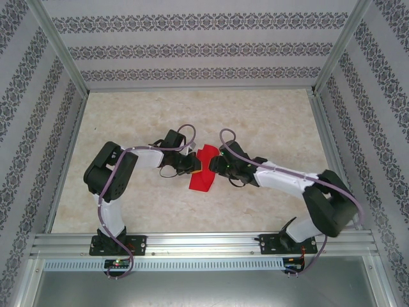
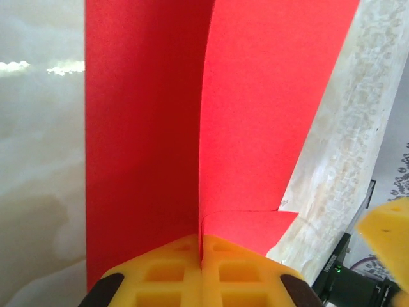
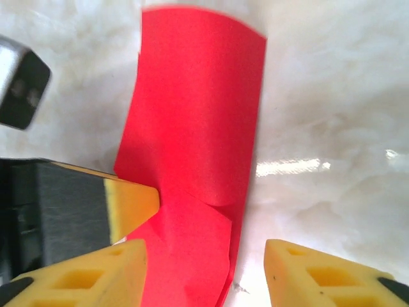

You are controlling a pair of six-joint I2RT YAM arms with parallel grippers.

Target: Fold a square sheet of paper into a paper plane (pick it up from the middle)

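Left hand (image 2: 200, 256) clamps creased red paper (image 2: 147, 128); right hand (image 3: 206, 272) wide, straddling paper.

Black-and-white arms (image 1: 112, 214), looping purple cables (image 1: 223, 136), yellow grid-moulded fingers (image 2: 160, 275) on left hand (image 2: 201, 256) and right hand (image 3: 204, 249) alike.

We look down on the whole table (image 1: 255, 121) from above and behind the arms (image 1: 147, 157). Both wrist cameras look very closely past their yellow fingers (image 2: 166, 278) at the red paper (image 3: 192, 128), which all views share.
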